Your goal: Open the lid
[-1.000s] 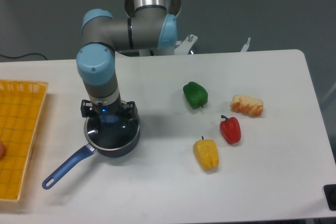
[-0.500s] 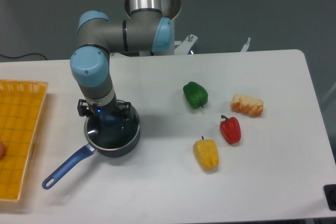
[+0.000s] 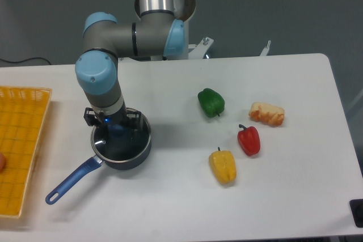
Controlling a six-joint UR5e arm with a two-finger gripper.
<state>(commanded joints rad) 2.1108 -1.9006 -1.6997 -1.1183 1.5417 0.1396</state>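
Note:
The glass lid (image 3: 126, 140) with its light blue knob (image 3: 117, 130) lies on the dark blue long-handled saucepan (image 3: 138, 152) at the left of the white table. My gripper (image 3: 113, 126) points straight down over the lid, at the knob. The wrist hides the fingertips, so I cannot tell whether they are closed on the knob. The lid sits flat on the pan rim.
The pan's blue handle (image 3: 69, 181) points to the front left. A yellow basket (image 3: 20, 140) stands at the left edge. A green pepper (image 3: 211, 102), a red pepper (image 3: 248, 140), a yellow pepper (image 3: 223, 166) and a bread-like piece (image 3: 266, 114) lie to the right.
My arm shifted slightly left over the pan one second ago and has held still since. The lid and pan have not moved.

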